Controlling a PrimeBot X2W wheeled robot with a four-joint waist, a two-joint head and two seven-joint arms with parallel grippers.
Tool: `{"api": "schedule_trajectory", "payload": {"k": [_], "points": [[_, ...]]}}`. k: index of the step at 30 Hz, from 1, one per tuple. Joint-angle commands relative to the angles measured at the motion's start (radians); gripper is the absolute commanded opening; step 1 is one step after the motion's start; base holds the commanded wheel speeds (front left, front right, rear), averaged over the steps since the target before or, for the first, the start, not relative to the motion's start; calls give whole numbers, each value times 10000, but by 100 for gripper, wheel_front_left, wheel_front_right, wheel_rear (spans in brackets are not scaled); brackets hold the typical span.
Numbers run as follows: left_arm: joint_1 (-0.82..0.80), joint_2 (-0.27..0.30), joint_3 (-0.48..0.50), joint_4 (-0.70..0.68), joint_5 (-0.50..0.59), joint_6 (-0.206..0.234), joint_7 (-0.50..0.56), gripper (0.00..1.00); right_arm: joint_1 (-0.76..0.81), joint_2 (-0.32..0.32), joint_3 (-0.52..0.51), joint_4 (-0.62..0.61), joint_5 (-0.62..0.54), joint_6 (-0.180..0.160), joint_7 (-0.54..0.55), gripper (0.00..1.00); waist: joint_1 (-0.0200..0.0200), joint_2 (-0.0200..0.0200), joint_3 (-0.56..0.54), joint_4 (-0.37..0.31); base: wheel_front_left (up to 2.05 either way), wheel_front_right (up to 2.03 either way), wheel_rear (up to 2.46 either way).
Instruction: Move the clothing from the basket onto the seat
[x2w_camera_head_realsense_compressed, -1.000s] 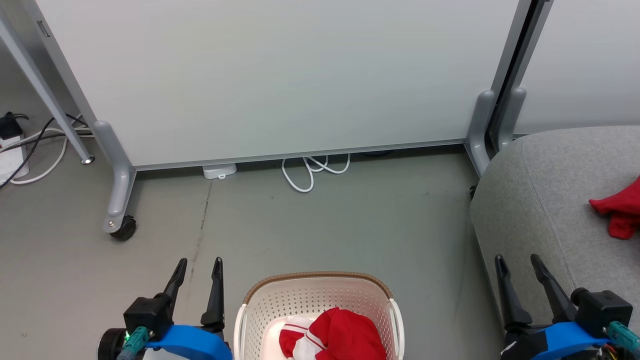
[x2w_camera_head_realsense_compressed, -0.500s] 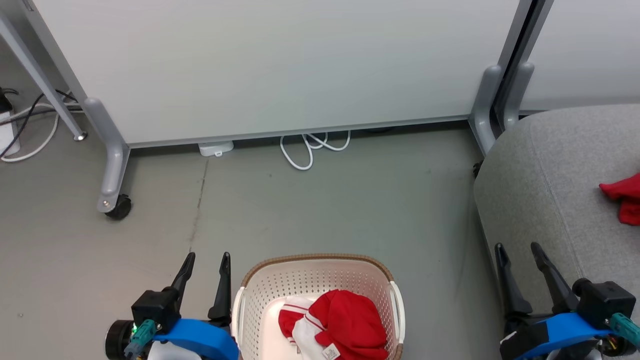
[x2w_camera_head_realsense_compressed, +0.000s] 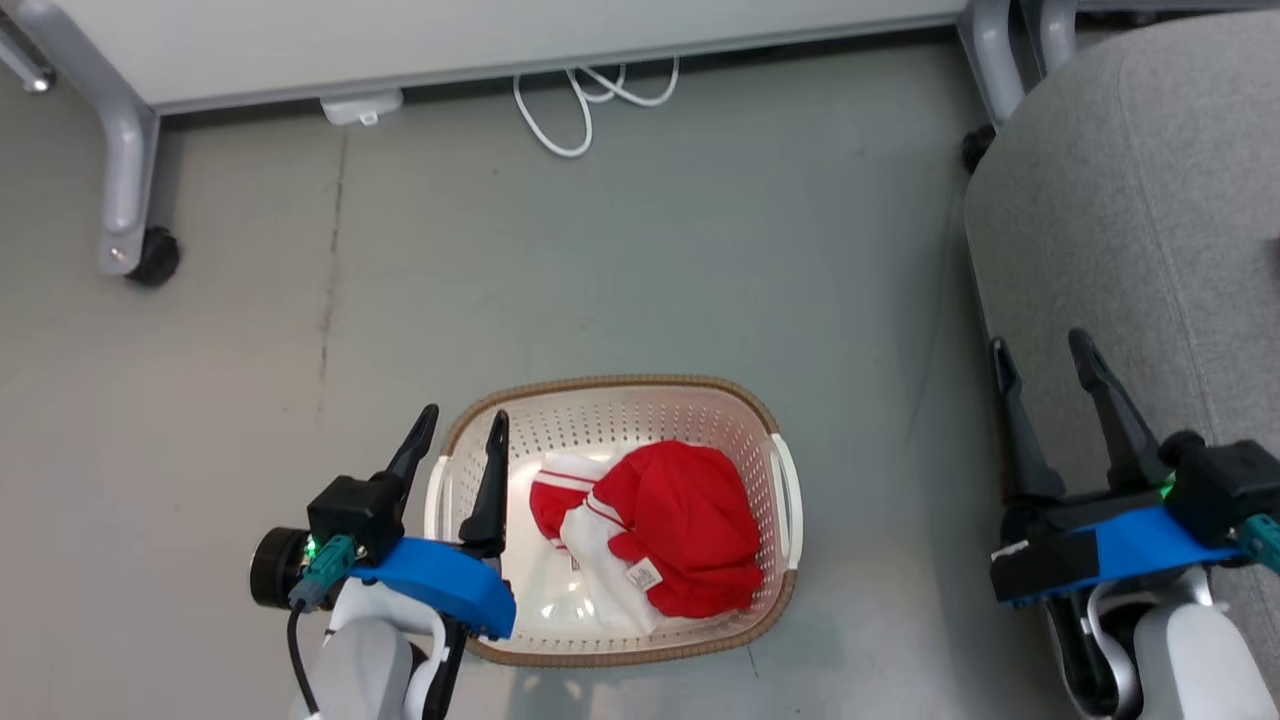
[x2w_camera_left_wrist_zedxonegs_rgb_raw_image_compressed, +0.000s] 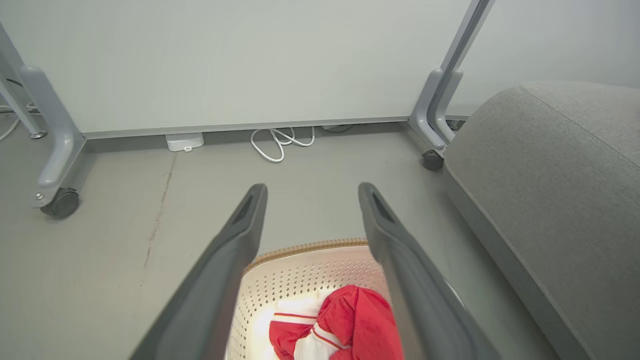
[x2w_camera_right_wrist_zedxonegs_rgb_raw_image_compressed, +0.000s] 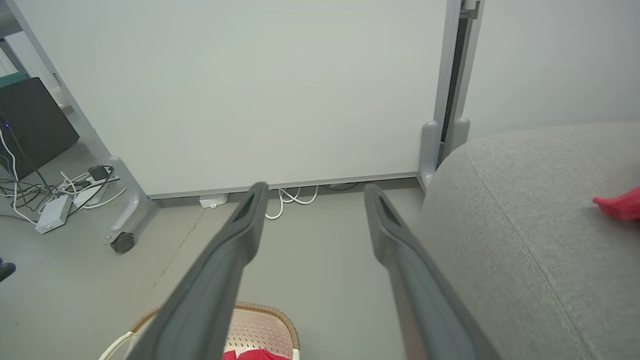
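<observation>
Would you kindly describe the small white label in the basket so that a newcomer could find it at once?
Left of the large grey seat, a cream perforated basket with a brown rim stands on the floor, holding bunched red clothing. The label is the small white printed tag on the clothing's near edge, far shorter than the white stripes beside it.

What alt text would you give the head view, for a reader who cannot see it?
Red and white clothing lies in a cream basket on the grey floor, between two open, empty grippers. The left gripper is at the basket's left rim; the right gripper is near a grey seat.
</observation>
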Motion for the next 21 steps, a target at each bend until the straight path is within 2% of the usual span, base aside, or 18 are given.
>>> {"api": "schedule_trajectory", "payload": {"k": [1, 8, 14, 21], "points": [[-453, 5, -124, 129, -49, -25, -27, 100, -359, 2, 43, -101, -66, 3, 12, 100, -2, 0, 1010, -323, 0, 0, 0], [-1730, -66, -976, 1190, -212, -25, -27, 100, -1346, 5, 297, -325, -140, 3, -110, 100, -2, 0, 2467, -688, 0, 0, 0], [-2586, -133, -1622, 2148, -590, -25, -26, 100, -1761, 4, 581, -429, -172, 3, -175, 100, -2, 0, 3266, -971, 0, 0, 0], [-3410, -161, -2617, 3481, -1482, -25, -26, 100, -2117, 4, 978, -580, -123, 3, -361, 100, -2, 0, 4144, -1472, 0, 0, 0]]}}
